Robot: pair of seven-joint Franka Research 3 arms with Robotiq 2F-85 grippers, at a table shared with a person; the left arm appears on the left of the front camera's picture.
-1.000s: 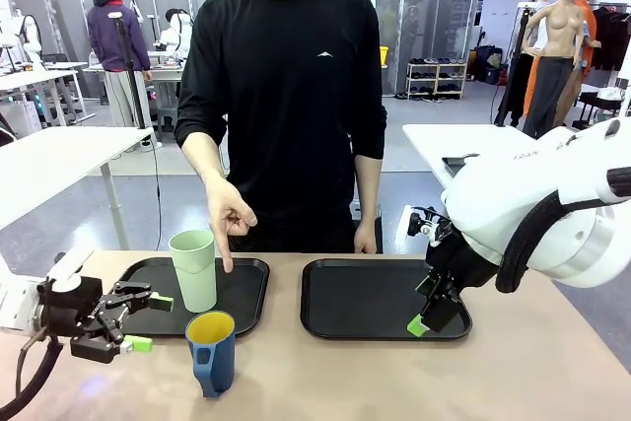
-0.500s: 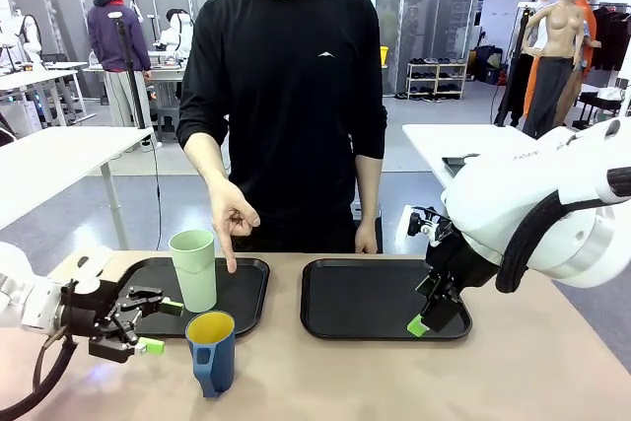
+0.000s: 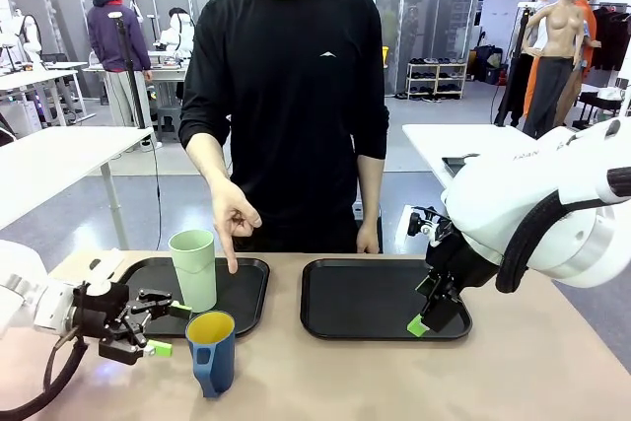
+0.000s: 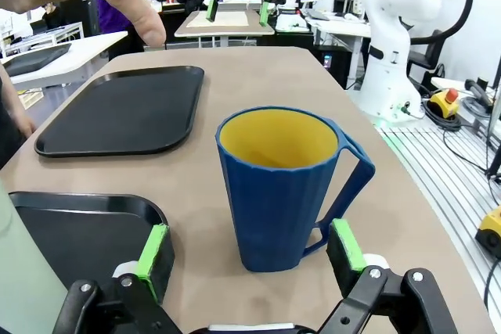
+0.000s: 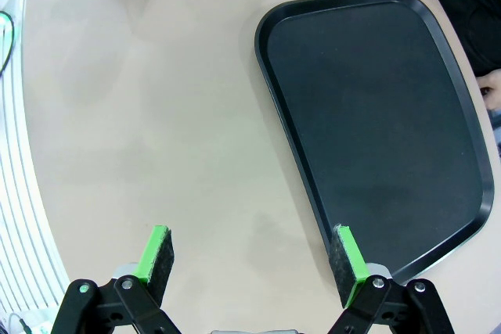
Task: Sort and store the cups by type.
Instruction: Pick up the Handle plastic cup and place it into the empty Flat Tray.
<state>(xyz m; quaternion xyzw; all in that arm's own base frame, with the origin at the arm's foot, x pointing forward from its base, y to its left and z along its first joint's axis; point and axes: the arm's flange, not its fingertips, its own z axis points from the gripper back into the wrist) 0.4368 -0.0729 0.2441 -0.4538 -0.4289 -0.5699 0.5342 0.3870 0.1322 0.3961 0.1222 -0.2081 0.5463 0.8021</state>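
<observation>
A dark blue handled mug (image 3: 211,352) with a yellow inside stands on the bare table in front of the left black tray (image 3: 248,295). A tall pale mint-green tumbler (image 3: 194,269) stands upright on that tray. My left gripper (image 3: 163,328) is open, level with the mug and just to its left. In the left wrist view the mug (image 4: 286,185) sits close ahead, between the green pads (image 4: 153,252) of my left gripper (image 4: 249,246), untouched. My right gripper (image 3: 422,322) hangs open at the front right corner of the right tray (image 3: 375,303), holding nothing. In its wrist view my right gripper (image 5: 252,256) hovers over the table.
A person stands at the far side with one hand (image 3: 233,222) pointing a finger down at the left tray beside the tumbler. The right tray (image 5: 376,115) has nothing on it. Bare tabletop (image 3: 394,382) lies along the near edge, right of the mug.
My left gripper has moved right toward the blue mug, staying open. The right arm, both cups and the pointing hand have stayed put.
</observation>
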